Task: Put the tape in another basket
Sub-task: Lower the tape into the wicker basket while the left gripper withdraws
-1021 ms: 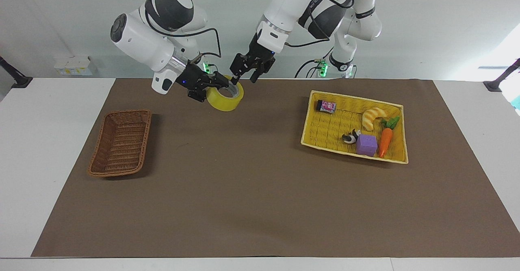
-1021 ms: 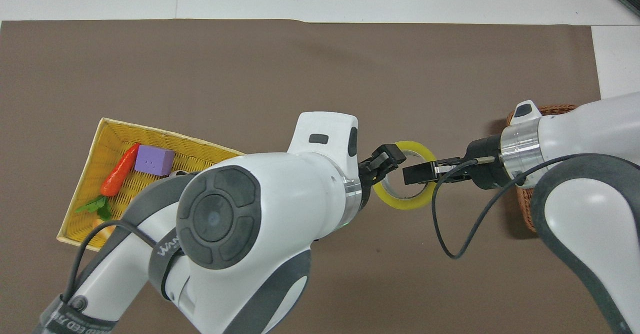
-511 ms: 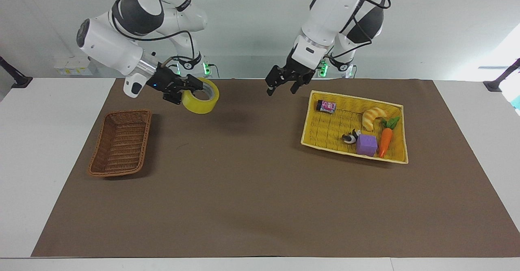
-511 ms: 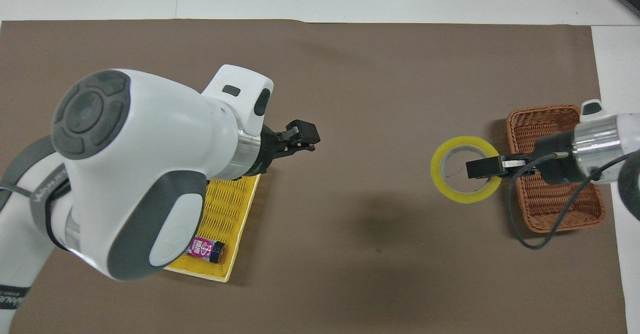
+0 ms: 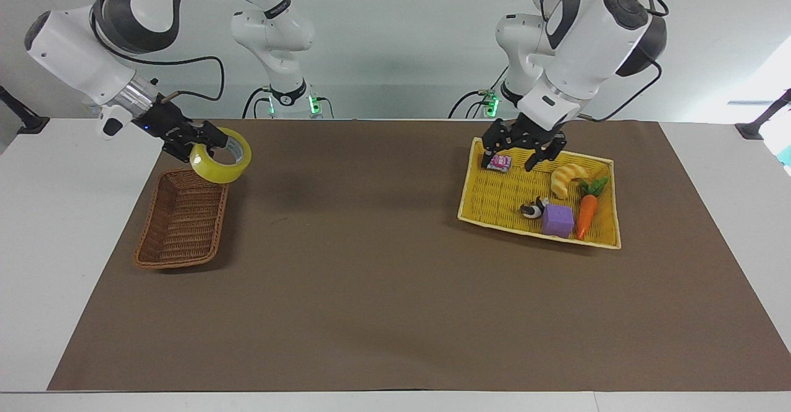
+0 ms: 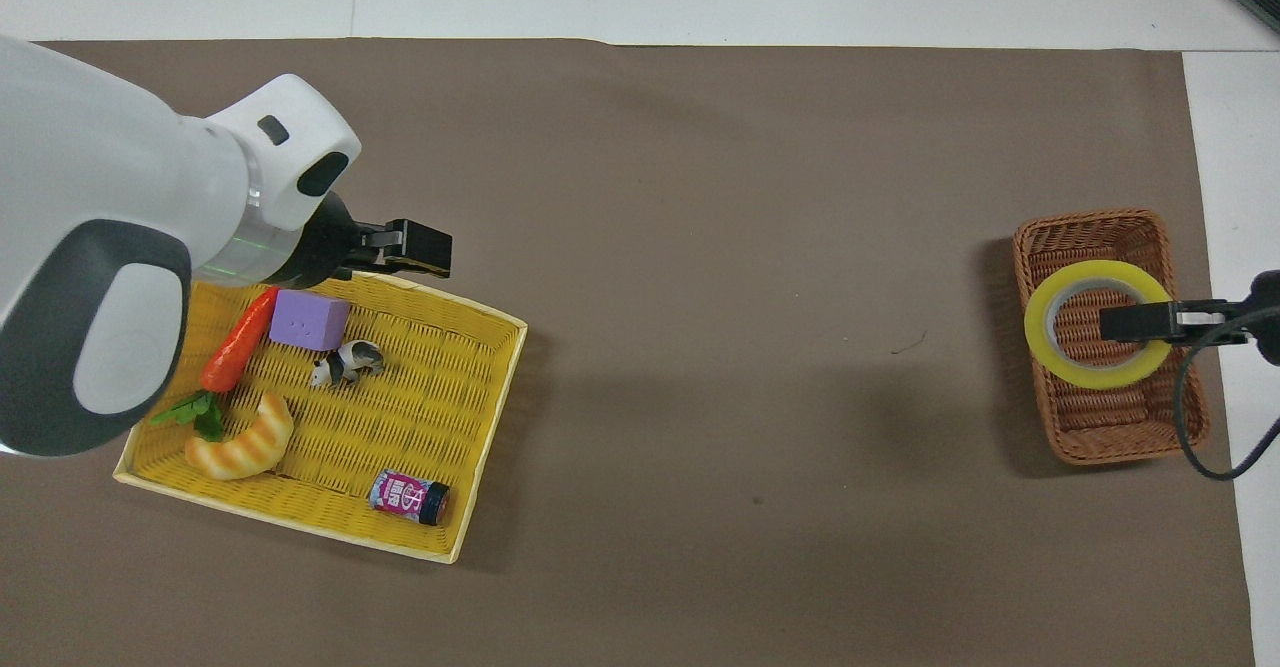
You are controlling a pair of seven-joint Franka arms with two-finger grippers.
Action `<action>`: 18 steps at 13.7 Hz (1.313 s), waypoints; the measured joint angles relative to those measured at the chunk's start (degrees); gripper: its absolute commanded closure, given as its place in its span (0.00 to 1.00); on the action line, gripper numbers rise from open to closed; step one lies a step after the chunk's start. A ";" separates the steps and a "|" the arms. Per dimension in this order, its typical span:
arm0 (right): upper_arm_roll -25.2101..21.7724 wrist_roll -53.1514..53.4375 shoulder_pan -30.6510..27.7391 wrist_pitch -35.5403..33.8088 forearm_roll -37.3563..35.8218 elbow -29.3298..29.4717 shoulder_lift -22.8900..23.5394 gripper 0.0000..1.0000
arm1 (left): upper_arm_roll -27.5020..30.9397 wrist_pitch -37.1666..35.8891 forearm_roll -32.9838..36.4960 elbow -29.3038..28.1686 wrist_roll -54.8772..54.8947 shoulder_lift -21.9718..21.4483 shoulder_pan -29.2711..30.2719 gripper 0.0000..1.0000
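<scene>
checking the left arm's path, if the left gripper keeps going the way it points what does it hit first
Probably the yellow basket: the left gripper points down over its rim farther from the robots, near the purple cube. Depth is unclear.

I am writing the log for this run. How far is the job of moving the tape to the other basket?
Done: the tape is out of the yellow basket, held by the right gripper. In hand: it hangs over the brown wicker basket, not yet inside. Left: lower and release. The left gripper waits, open, over the yellow basket.

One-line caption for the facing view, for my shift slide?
Right gripper holds the translucent yellow tape roll above the dark brown wicker basket; left gripper hangs over the yellow woven basket.
</scene>
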 measured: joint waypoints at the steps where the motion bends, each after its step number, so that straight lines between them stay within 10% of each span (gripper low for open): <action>1: 0.03 0.36 -0.25 1.50 -0.92 0.29 0.68 1.00 | 0.01 -1.02 1.94 0.00 1.34 -0.01 1.52 0.00; 18: -0.11 -4.43 -7.71 8.90 -1.48 1.81 16.42 1.00 | 0.22 -21.08 10.51 6.90 13.41 -6.72 15.87 0.00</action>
